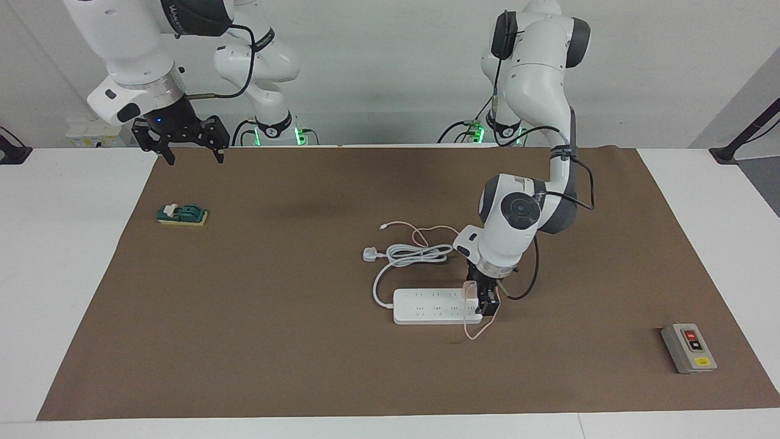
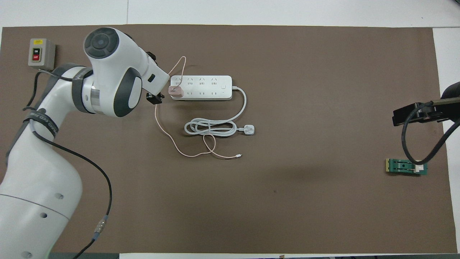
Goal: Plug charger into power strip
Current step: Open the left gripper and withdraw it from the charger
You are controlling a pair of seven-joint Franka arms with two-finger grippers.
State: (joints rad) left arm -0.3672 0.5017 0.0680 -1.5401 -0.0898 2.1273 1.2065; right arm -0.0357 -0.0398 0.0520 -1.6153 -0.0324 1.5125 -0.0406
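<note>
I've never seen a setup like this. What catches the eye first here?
The left gripper is low over one end of the power strip, with the small pink charger sitting on that end. The strip's coiled white cord lies nearer the robots. The right gripper waits in the air above the mat's edge.

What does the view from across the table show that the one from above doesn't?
Only the facing view shows the right gripper whole, open, waiting up over the mat's edge, and both arm bases. Only the overhead view shows the charger from above, sitting on the power strip's end socket. Both show the left gripper at that end of the strip, the pink cable, the white plug, the grey button box and the green block.
</note>
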